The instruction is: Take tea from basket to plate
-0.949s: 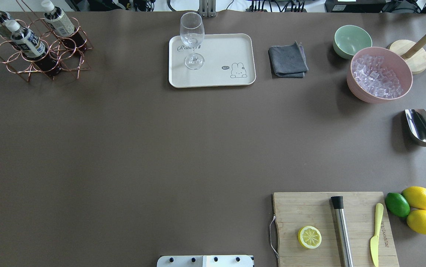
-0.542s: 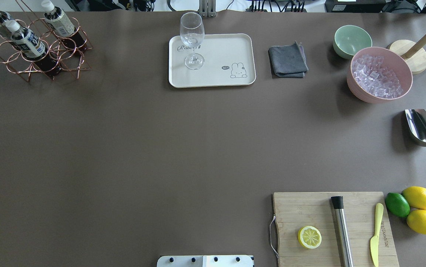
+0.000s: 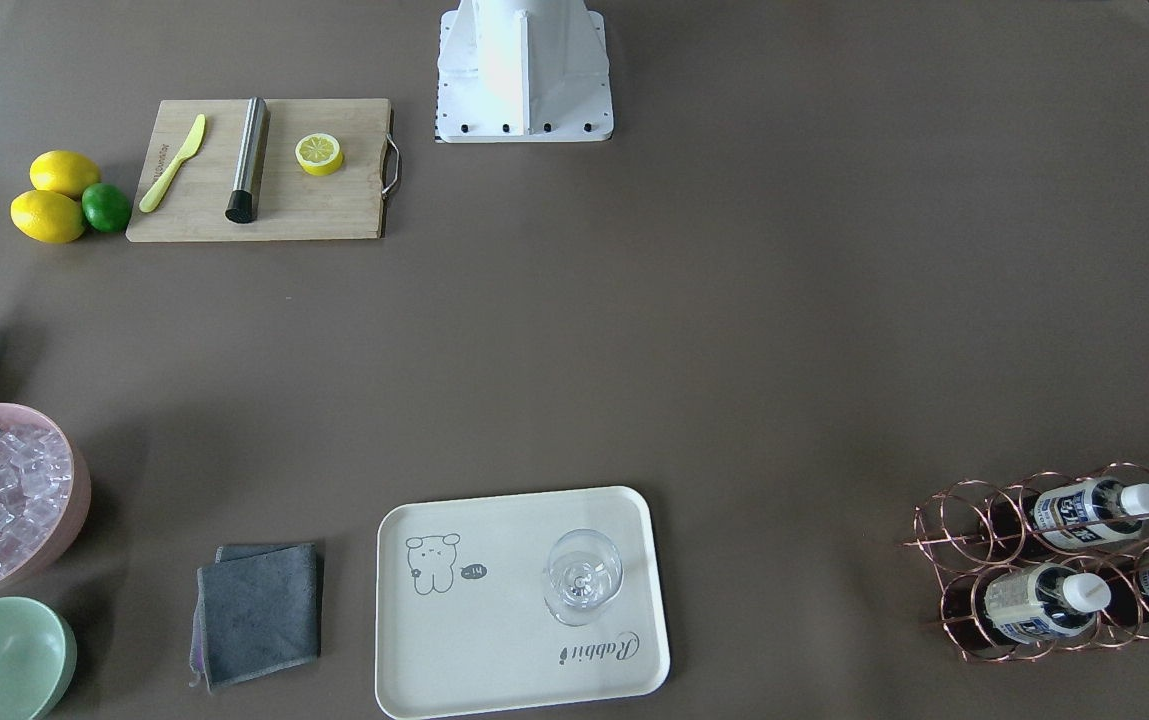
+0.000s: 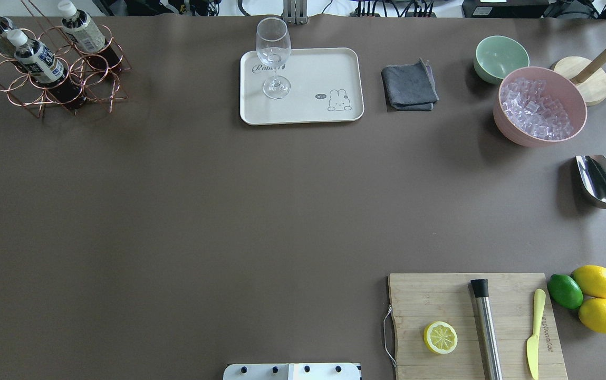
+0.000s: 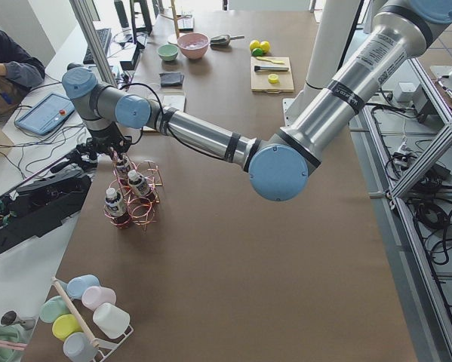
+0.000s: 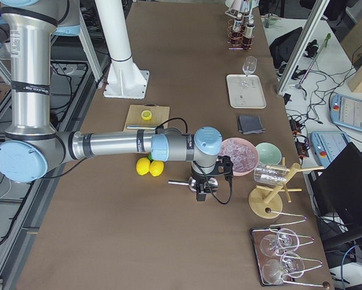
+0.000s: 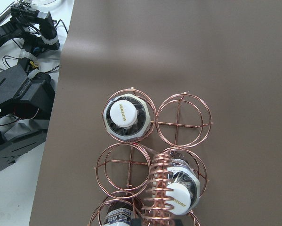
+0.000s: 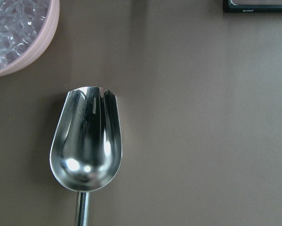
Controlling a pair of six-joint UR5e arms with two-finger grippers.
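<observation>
Cannot tell how open the left gripper [image 5: 118, 156] is, or its hold, down at the basket [image 7: 160, 179] handle. Same for the right gripper [image 6: 202, 191] over the scoop [image 8: 86, 146]. Tea [image 4: 36, 57] upright in basket cells, caps up, nine o'clock of the plate [image 4: 324, 68].

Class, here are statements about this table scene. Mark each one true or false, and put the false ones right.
1. The basket holds three tea bottles. True.
2. The plate has nothing on it. False: a wine glass stands on it.
3. The pink bowl holds ice cubes. True.
4. The lemon half lies on the bare table beside the board. False: it lies on the cutting board.
5. The metal scoop sits inside the green bowl. False: it lies on the table.
</observation>
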